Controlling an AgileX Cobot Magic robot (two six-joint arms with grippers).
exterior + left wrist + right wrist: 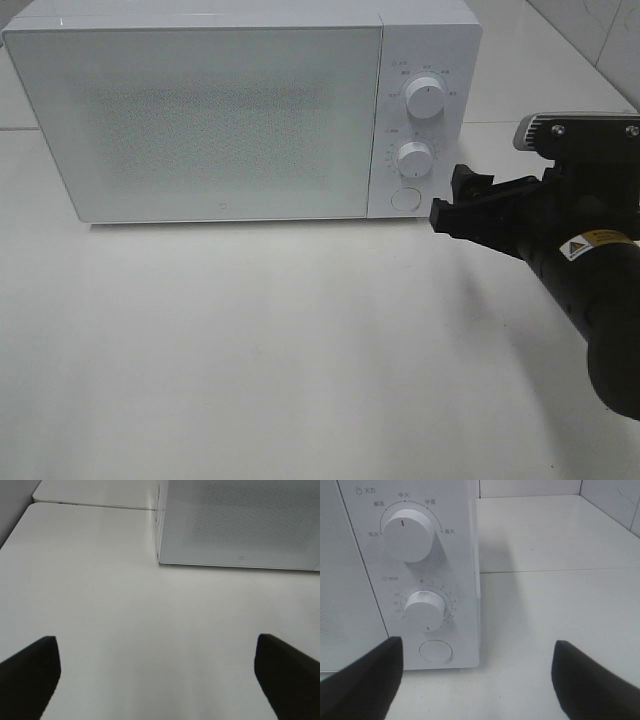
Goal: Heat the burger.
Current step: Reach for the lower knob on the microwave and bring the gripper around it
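The burger is out of view in all three views. A white microwave (200, 120) stands at the back of the table with its door shut, and its speckled window shows nothing inside. My right gripper (452, 200) hovers open just right of the control panel, level with the round button (404, 197). The right wrist view has the open right gripper (477, 680) facing the upper knob (409, 534), the lower knob (425, 610) and the button (436, 651). My left gripper (157, 677) is open and empty over the bare table, in front of the microwave's left corner (159, 560).
The white table (280, 350) stretches in front of the microwave. A seam (560, 571) between two tabletops runs to the microwave's right. A tiled wall (610, 40) rises at the far right. The left arm does not show in the exterior high view.
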